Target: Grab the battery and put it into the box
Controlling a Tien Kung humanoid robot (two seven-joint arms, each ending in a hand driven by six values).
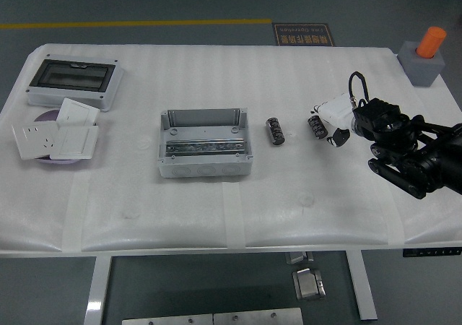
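A grey open box [204,167] with a metal rail inside stands at the table's middle. To its right a small dark battery [275,131] lies alone on the white surface. A second dark battery [315,125] lies further right, right at the tip of my right hand [328,123]. That hand is white at the end of a black arm coming in from the right edge. It does not grip this battery. My left arm is out of view.
A grey enclosure with a dark clear lid [72,79] sits at the back left. White wall switches and a socket [54,137] lie on a purple disc at the left. A grey block with an orange cylinder [426,54] stands at the back right.
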